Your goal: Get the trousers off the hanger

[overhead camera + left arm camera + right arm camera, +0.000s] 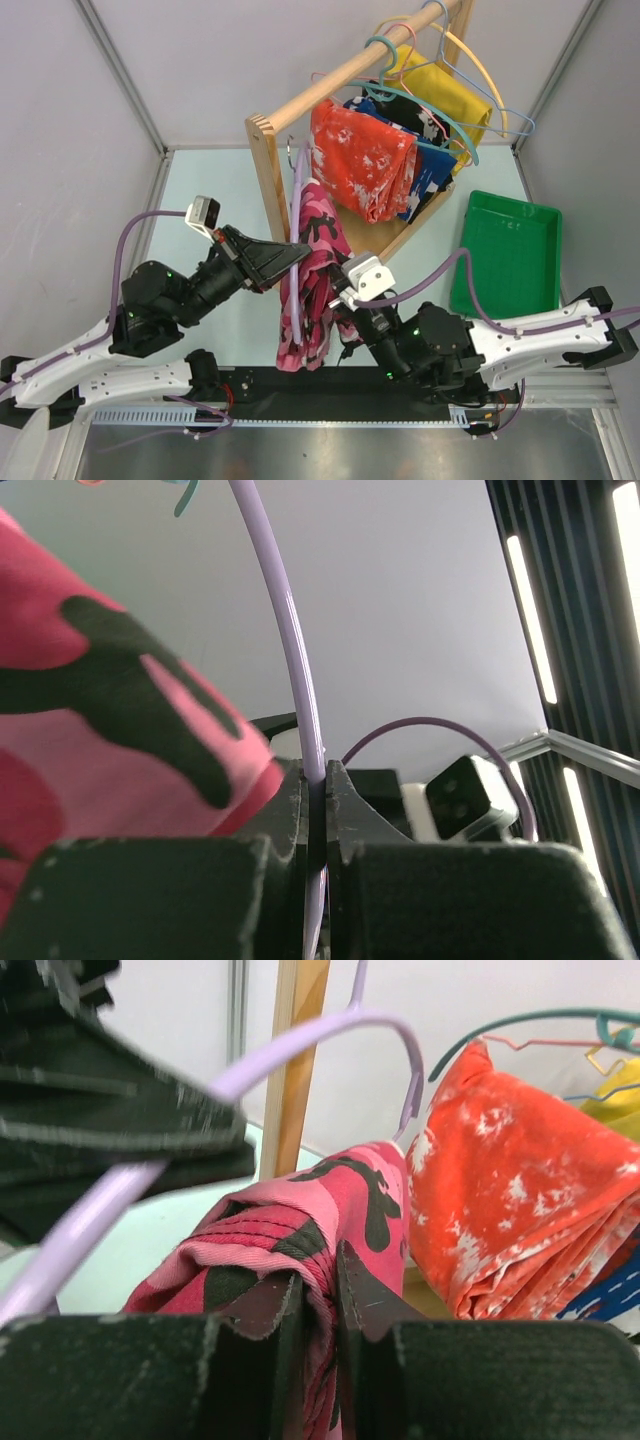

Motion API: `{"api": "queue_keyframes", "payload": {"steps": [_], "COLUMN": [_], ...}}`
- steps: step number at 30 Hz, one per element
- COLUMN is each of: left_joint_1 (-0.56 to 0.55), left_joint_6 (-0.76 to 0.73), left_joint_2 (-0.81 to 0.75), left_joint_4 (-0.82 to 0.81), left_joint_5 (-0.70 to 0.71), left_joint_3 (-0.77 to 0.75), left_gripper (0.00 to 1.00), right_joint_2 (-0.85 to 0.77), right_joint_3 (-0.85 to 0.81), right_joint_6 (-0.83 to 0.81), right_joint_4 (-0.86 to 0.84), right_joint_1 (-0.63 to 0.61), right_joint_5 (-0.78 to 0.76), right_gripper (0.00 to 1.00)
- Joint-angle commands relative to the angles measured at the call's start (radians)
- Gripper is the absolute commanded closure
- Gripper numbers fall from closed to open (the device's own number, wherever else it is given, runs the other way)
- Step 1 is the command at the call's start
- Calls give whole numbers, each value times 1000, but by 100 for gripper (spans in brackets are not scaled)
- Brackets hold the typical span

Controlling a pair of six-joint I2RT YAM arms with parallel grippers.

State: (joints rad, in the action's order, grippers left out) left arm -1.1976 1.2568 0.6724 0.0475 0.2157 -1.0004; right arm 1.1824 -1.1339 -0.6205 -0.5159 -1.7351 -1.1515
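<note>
Status: left hand point(317, 780) clamped on the thin lilac plastic hanger point(290, 620); right hand point(318, 1290) pinching a fold of the pink-black camouflage cloth trousers point(330, 1200). They're still draped over it, just in front of the wooden rack point(268, 160) near post. Both grips look set; pull-off remains.

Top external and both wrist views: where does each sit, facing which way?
Top external: above and behind, looking down on both arms and the wooden rack.
Left wrist: on that wrist, looks upward past the left gripper, shut on the thin lilac plastic hanger.
Right wrist: on that wrist, looks toward the rack past the right gripper, shut on the pink camouflage cloth trousers.
Shared: both wrist views show hanger and trousers.
</note>
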Motion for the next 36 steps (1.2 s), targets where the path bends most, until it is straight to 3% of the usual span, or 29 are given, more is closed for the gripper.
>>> {"api": "queue_keyframes", "payload": {"steps": [1, 9, 28, 36], "left_joint_1": [0, -2, 0, 0], "left_joint_6": [-25, -7, 24, 21], "left_joint_2": [-13, -13, -39, -54], "left_joint_4": [-64, -55, -12, 18], "left_joint_5": [30, 30, 24, 31], "left_joint_3": [25, 55, 115, 134], "left_gripper": [100, 100, 99, 100], "right_joint_2": [-75, -90, 29, 40], "right_joint_3": [-165, -286, -762, -837], "right_joint_6": [28, -2, -314, -427], "right_joint_4": [22, 106, 181, 160], "right_joint_1": [-11, -17, -63, -61], "right_joint_5": [56, 65, 27, 0], "right_gripper": [100, 100, 100, 100]}}
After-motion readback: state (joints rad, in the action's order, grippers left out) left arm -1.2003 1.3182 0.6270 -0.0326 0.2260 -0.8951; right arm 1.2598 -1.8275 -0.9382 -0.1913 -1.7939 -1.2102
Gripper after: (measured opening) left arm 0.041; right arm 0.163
